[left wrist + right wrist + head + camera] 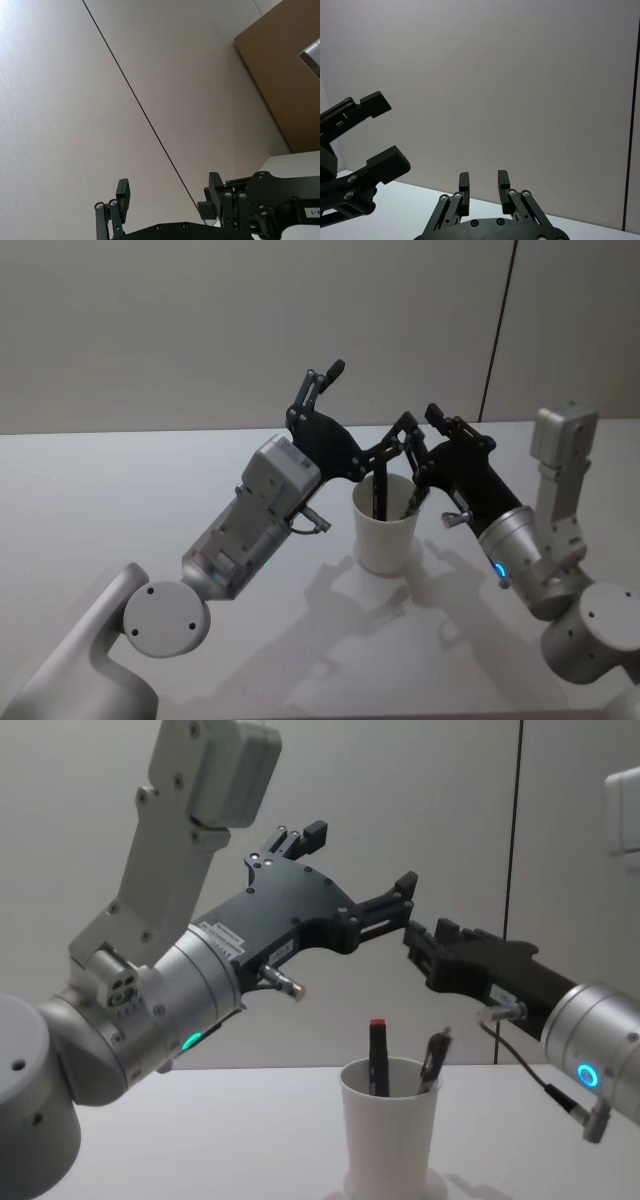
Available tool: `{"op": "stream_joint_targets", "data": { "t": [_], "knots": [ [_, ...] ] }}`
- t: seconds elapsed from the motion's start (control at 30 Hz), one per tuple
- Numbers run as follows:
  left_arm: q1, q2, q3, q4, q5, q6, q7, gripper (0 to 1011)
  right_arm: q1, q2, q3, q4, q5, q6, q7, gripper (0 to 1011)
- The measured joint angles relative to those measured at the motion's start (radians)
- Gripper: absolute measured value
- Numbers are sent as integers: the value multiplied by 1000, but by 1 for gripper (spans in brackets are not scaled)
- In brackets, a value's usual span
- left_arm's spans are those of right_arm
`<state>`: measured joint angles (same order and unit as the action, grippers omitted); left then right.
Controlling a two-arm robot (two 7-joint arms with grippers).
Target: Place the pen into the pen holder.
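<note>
The pen holder [386,538] [388,1138], a white paper cup, stands upright on the white table. Two pens lean inside it: a black pen [378,1058] [380,490] with a red top, and a second dark pen [435,1062] [416,502] against the cup's right side. My left gripper [370,398] [360,856] [169,192] hovers above the cup, wide open and holding nothing. My right gripper [428,426] [426,932] [484,181] faces it from the right, well above the rim, open with a narrow gap and nothing between its fingers. The fingertips of the two grippers almost meet over the cup.
The white table [120,490] has free room on all sides of the cup. A pale wall with a dark vertical seam [512,870] rises behind it. My left gripper's fingers [370,165] show at the edge of the right wrist view.
</note>
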<state>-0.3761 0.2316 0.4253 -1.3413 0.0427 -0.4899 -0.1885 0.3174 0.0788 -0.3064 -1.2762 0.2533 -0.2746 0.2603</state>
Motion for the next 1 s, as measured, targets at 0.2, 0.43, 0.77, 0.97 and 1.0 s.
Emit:
{"op": "stream_joint_targets", "data": {
  "t": [0.2, 0.43, 0.77, 0.97, 1.0],
  "knots": [
    [0, 0, 0, 0, 0, 0, 0, 1004, 16, -12, -3, 32, -2, -2, 0, 497],
    [0, 0, 0, 0, 0, 0, 0, 1004, 25, -18, -4, 47, -1, -2, 0, 696],
    [0, 0, 0, 0, 0, 0, 0, 1004, 29, -21, -4, 52, 4, 3, -2, 976],
    [0, 0, 0, 0, 0, 0, 0, 1004, 30, -22, -3, 53, 6, 7, -4, 1002],
    [0, 0, 0, 0, 0, 0, 0, 1004, 30, -22, -3, 53, 6, 7, -4, 1002]
  ]
}}
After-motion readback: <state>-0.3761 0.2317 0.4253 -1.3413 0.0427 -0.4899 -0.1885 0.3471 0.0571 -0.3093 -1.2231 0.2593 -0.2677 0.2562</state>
